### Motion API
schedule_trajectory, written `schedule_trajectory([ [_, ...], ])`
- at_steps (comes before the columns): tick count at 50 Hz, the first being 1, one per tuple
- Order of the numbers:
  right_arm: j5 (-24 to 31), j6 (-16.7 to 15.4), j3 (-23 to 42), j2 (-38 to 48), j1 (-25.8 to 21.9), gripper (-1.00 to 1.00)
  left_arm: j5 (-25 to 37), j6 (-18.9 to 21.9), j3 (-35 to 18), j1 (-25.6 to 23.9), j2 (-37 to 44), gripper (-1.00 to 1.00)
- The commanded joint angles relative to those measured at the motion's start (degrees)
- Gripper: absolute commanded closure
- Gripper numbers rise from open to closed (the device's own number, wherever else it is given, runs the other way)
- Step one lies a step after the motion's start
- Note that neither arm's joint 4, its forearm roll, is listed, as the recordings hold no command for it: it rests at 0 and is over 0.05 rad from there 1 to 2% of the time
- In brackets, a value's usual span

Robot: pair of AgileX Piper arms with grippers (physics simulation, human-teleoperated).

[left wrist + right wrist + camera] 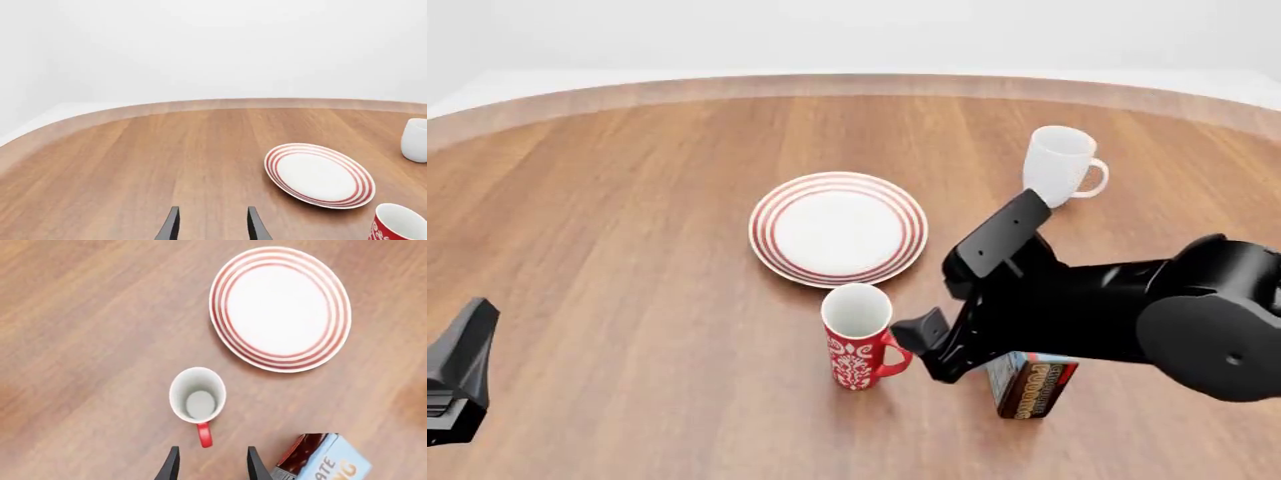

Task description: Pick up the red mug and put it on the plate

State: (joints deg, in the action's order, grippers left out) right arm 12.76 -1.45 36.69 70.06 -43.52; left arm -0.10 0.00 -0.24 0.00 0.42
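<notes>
Our left gripper (210,227) sits low at the near edge, fingers apart. Right gripper (210,465) hangs fingers apart, just behind the red mug's (857,336) handle; mug stands upright on the worktop (627,250), just beside the plate (838,228).

The red mug (857,348) stands upright just near of the plate (838,229), handle pointing right toward the right gripper (924,335). A white mug (1060,164) sits far right; a carton (1030,384) stands near right.
</notes>
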Motion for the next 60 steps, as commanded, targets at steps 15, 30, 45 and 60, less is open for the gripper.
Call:
schedule_trajectory([
  [15,-4.95,1.75,-1.76,4.95,-0.79,-1.00,0.00,0.00,0.00,0.00,0.00,-1.00],
  [30,-7.40,1.47,-2.22,7.68,-0.93,-1.00,0.00,0.00,0.00,0.00,0.00,-1.00],
  [45,-9.55,2.06,-3.05,9.46,-0.80,-1.00,0.00,0.00,0.00,0.00,0.00,-1.00],
  [60,-11.90,2.40,-4.55,11.00,-0.28,-1.00,0.00,0.00,0.00,0.00,0.00,-1.00],
])
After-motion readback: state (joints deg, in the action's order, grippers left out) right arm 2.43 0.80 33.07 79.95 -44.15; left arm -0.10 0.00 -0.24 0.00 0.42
